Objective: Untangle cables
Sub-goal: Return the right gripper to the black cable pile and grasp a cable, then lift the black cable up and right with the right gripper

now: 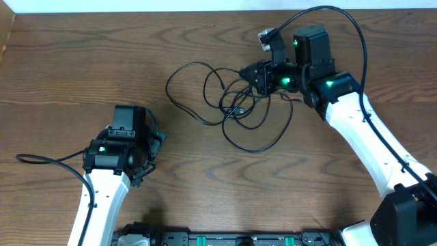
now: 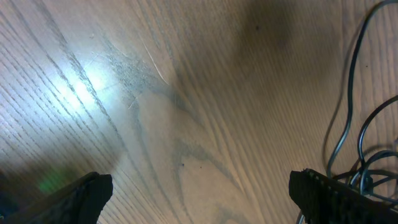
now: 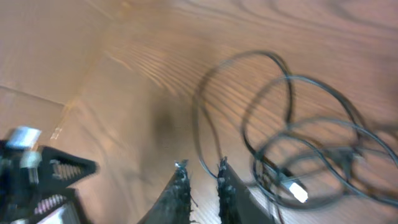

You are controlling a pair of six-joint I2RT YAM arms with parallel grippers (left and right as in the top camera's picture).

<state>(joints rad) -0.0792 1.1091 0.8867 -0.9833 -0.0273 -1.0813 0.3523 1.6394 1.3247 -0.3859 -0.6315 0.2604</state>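
Note:
Several thin black cables [image 1: 239,102] lie in a tangled heap on the wooden table, with one wide loop [image 1: 183,87] spreading left. My right gripper [image 1: 254,76] hovers at the heap's upper right edge. In the right wrist view its fingers [image 3: 201,165] stand a narrow gap apart with bare wood between them. One black strand [image 3: 272,55] runs just past the right fingertip, and a small pale plug end [image 3: 297,191] lies to the right. My left gripper [image 1: 153,147] is wide open over bare table [image 2: 199,193], left of the heap, with cable strands [image 2: 352,68] at its right.
The right arm's own thicker black wire [image 1: 341,17] arcs above its wrist, with a silver connector [image 1: 266,34] beside it. The left arm's wire [image 1: 41,160] trails to the left. A dark equipment rail [image 1: 225,239] lines the near table edge.

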